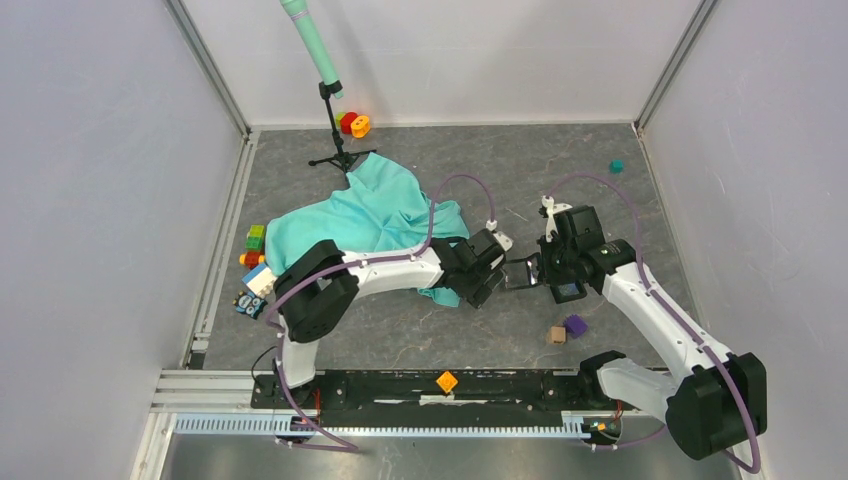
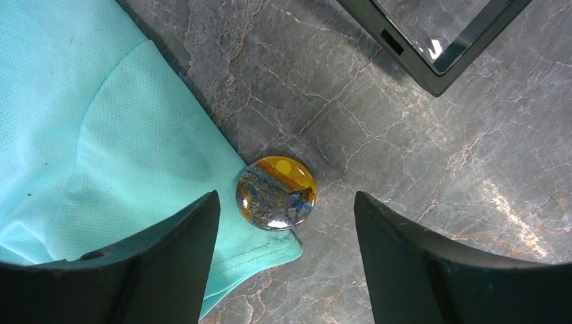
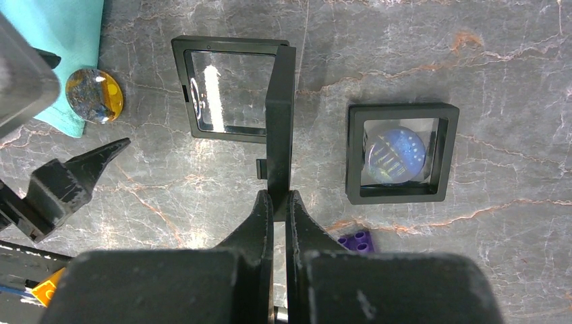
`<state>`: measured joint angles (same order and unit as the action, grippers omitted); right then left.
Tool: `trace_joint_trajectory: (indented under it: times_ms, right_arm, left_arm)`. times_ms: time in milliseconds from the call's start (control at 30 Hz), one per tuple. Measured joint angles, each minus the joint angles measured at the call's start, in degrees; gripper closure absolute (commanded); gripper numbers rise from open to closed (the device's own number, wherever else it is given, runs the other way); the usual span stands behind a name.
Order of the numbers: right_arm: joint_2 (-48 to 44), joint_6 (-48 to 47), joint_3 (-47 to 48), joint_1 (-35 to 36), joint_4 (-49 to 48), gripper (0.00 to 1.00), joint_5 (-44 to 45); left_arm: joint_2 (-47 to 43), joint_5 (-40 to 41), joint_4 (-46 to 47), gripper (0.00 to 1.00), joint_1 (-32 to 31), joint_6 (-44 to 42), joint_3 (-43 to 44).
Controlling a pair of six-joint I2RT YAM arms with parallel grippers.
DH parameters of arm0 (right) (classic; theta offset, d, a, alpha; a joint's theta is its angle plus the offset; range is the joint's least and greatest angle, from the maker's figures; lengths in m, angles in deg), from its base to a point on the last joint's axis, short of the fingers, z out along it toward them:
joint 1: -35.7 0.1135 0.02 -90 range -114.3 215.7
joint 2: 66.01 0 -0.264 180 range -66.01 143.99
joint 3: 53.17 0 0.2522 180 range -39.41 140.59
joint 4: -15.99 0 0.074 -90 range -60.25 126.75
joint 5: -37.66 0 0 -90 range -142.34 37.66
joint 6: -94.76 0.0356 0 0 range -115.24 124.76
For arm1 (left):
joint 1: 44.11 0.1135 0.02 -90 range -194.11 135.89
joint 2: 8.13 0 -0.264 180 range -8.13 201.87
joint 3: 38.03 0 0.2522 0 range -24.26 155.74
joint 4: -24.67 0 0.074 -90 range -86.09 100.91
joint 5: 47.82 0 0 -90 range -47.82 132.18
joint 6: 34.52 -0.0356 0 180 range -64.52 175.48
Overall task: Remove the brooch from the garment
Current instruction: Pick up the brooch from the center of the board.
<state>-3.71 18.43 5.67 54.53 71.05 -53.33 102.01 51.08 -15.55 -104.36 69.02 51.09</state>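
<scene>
The turquoise garment [image 1: 370,215] lies crumpled on the grey table; one hem corner [image 2: 101,135] reaches under my left wrist. The brooch [image 2: 276,193], a round glossy badge in yellow and blue, sits on that corner, half over the cloth and half over the table. My left gripper [image 2: 287,202] hangs open above it, one finger on each side, touching nothing. In the right wrist view the brooch [image 3: 94,95] lies at the far left. My right gripper [image 3: 279,196] is shut on the upright lid [image 3: 280,121] of an open black display case.
The open case's base [image 3: 229,91] lies flat beside a closed black case [image 3: 398,152] holding a blue disc. A purple brick [image 1: 575,323] and a tan block [image 1: 556,334] lie nearby. A stand with a green pole [image 1: 335,130], coloured rings [image 1: 355,124] and blocks [image 1: 255,245] ring the garment.
</scene>
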Motion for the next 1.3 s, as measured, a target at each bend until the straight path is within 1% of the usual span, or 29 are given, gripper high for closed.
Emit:
trace_joint_trajectory:
  times_ms: [233,433,500,600,900,1000,1100,1300]
  right_arm:
    - [-0.02,-0.02,-0.02,0.00,-0.02,1.00,0.00]
    - [-0.13,-0.02,-0.02,-0.09,-0.04,1.00,0.00]
    - [-0.13,-0.02,-0.04,-0.11,-0.04,1.00,0.00]
    - [-0.13,-0.02,-0.26,-0.11,-0.02,1.00,-0.02]
    - [-0.11,0.02,-1.09,-0.11,-0.04,1.00,-0.07]
    - [0.37,0.02,-1.46,-0.11,-0.09,1.00,-0.92]
    - [1.49,0.02,-1.73,-0.09,-0.31,1.00,-2.75]
    - [3.72,0.00,-1.70,0.31,-2.67,1.00,-8.66]
  left_arm:
    - [2.27,0.09,-1.92,0.27,0.00,0.02,1.55]
    - [2.95,0.20,-2.69,0.38,0.00,0.04,1.97]
    - [2.95,0.46,-2.82,0.44,0.00,0.04,1.97]
    - [2.95,1.18,-3.02,0.49,0.00,0.02,1.97]
    - [3.37,2.91,-3.43,0.53,0.00,0.02,2.71]
    - [1.38,1.27,-0.68,0.53,0.20,0.02,-0.33]
    - [-2.54,-1.64,2.89,0.53,0.85,0.00,-5.03]
    - [-10.78,-4.79,12.11,0.52,1.42,-2.29,-12.20]
